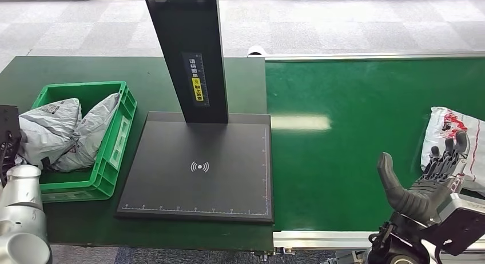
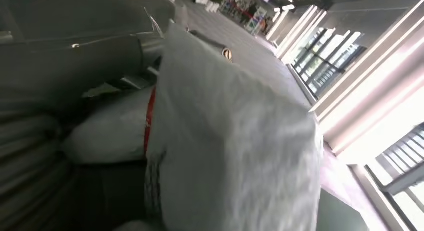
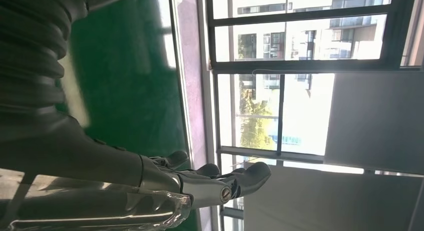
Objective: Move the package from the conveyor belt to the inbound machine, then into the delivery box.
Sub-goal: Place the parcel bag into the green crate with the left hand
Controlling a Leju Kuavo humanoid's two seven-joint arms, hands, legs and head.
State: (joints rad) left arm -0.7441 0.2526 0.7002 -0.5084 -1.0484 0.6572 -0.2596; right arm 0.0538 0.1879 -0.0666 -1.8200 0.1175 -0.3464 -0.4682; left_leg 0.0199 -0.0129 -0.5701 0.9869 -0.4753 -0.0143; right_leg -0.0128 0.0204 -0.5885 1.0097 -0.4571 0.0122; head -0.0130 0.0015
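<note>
The conveyor belt carries the package at its far right edge; the inbound machine sits bare, and the green delivery box already holds grey bags. The right hand hangs wide, empty, beside the package. Pickup looks next: reach over, close around it. Left hand's state: cannot tell.

Sitting in view are 3 soft plastic mailer packages: 2 crumpled grey ones, 1 to the left and 1 to the right, are lying together inside 1 green plastic slatted crate, and 1 white plastic package with red print is lying on 1 green conveyor belt. Standing between crate and belt is 1 flat black scanning platform carrying 1 upright black post.
</note>
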